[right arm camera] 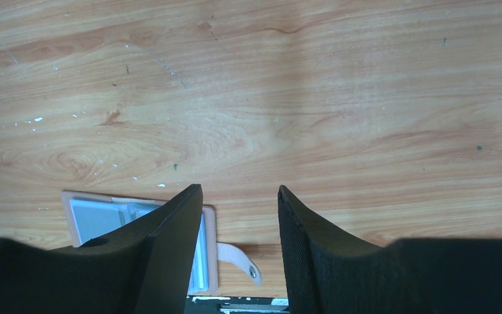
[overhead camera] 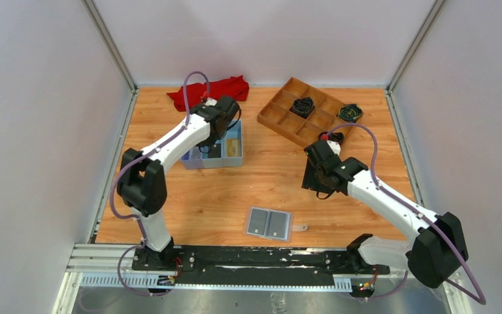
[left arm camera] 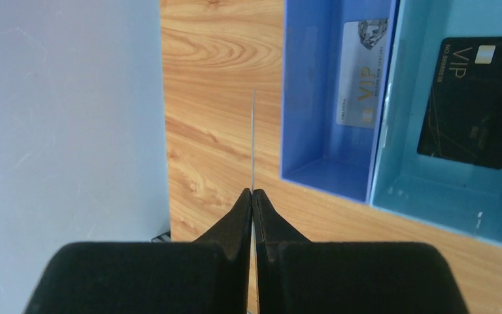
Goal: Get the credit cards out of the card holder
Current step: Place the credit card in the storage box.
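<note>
Left claw [left arm camera: 253, 195] is pinched shut on a thin card [left arm camera: 253, 131], seen edge-on, held just beside the outer wall of the blue tray [left arm camera: 310, 121]. In the tray, a pale card [left arm camera: 361, 72] lies in one compartment, a black card [left arm camera: 474, 101] in the next and a gold-tan card [overhead camera: 233, 149] in the third. Right claw [right arm camera: 238, 191] hangs spread and empty over the tabletop [right arm camera: 301, 98], off to the tray's right. The card holder [overhead camera: 269, 224] lies flat and open, grey panels up, nearer the arm bases than the tray.

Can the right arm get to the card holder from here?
Probably yes: the right gripper hangs open and empty, the card holder lies open nearby, and nothing stands between them.
</note>
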Robot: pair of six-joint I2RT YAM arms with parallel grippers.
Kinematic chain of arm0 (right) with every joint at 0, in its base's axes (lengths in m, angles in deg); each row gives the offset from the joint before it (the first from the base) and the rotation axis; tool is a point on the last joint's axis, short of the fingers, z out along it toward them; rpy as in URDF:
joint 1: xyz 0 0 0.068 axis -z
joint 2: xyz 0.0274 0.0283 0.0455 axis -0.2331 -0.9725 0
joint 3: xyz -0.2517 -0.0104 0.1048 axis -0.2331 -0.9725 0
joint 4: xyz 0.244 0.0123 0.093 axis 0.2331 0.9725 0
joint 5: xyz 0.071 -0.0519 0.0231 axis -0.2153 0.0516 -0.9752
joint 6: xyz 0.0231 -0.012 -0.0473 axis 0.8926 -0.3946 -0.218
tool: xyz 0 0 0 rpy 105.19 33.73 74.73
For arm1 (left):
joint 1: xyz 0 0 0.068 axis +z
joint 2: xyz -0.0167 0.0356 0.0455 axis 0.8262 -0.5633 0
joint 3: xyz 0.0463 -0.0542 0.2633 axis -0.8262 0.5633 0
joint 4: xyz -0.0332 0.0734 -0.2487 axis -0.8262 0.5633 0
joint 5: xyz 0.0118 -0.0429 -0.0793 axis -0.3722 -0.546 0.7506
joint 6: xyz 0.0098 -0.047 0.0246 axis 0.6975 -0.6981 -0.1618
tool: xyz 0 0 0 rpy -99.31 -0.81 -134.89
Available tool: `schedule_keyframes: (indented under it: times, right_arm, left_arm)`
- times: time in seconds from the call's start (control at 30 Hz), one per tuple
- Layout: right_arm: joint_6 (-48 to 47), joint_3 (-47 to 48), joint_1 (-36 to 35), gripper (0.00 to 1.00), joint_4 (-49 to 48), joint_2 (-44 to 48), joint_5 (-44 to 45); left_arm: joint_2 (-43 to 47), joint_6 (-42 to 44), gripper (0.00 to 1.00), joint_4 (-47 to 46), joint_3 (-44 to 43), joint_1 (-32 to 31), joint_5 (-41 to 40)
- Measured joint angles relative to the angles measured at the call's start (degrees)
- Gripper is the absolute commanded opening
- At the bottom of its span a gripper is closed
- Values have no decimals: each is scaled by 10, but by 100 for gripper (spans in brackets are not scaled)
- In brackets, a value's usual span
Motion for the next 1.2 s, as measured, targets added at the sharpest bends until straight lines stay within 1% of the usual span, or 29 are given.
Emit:
schedule_keyframes:
  times: [0.23, 0.43, 0.6, 0.77, 0.83, 0.93, 1.07, 1.2]
  right_arm:
    - [0, 7, 0, 49, 9, -27, -8]
    - [1, 7, 0, 49, 12, -19, -13]
    - [5, 1, 0, 49, 14, 15, -16]
    - [13, -17, 0, 49, 18, 54, -16]
    - [16, -29, 0, 49, 20, 69, -15]
    - [18, -50, 1, 48, 22, 96, -14]
    - [17, -75, 1, 48, 21, 139, -13]
    - [6, -106, 1, 49, -8, 186, -12]
  left_arm:
    - [-93, -9, 0, -10, -30, 9, 3]
    - [-114, -9, 0, -29, -30, 21, 23]
    - [-133, -8, 0, -45, -31, 22, 28]
    - [-161, -10, 23, -48, -31, 26, 38]
    - [-165, -10, 30, -48, -31, 29, 41]
    - [-164, -7, 31, -46, -31, 32, 41]
    - [-151, -8, 31, -53, -26, 34, 61]
    - [-95, -8, 31, -63, -13, 27, 98]
